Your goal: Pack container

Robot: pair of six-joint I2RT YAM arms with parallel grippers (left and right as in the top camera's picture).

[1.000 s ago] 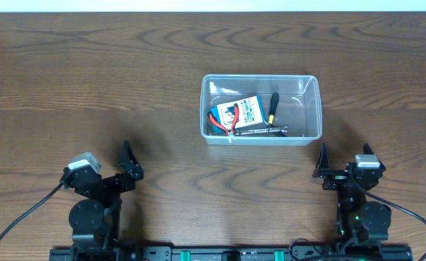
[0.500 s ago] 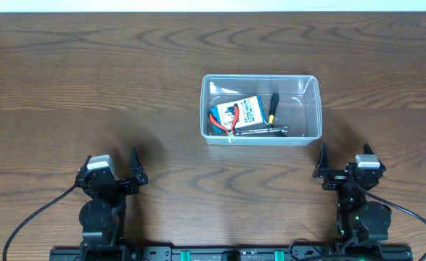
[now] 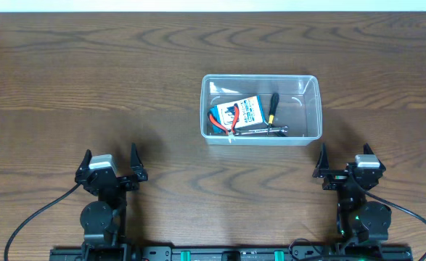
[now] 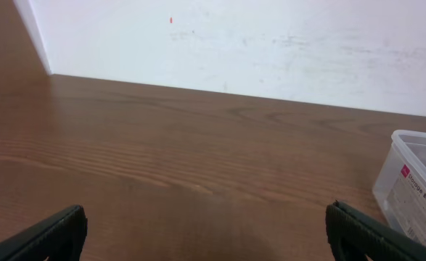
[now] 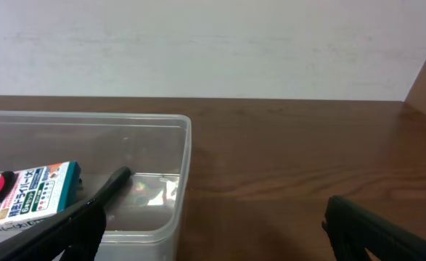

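A clear plastic container (image 3: 310, 109) stands right of the table's centre. Inside lie a blue-printed card pack (image 3: 247, 112), red-handled pliers (image 3: 228, 120), a black and yellow screwdriver (image 3: 272, 107) and a silver wrench (image 3: 265, 131). My left gripper (image 3: 111, 159) rests at the near left, open and holding nothing, far from the container. My right gripper (image 3: 342, 161) sits at the near right, open and holding nothing, just in front of the container's right corner. In the right wrist view the container's wall (image 5: 178, 190) is close on the left, with the card pack (image 5: 42, 190) visible.
Bare brown wood lies between the open left gripper (image 4: 209, 238) and a white wall (image 4: 271, 43) beyond the table. The container's corner (image 4: 416, 185) shows at the right edge. Wood also spreads ahead of the right gripper (image 5: 213, 233).
The left arm has turned from angled leftward to facing straight ahead and shifted slightly right. The right arm and the container's contents have not moved.
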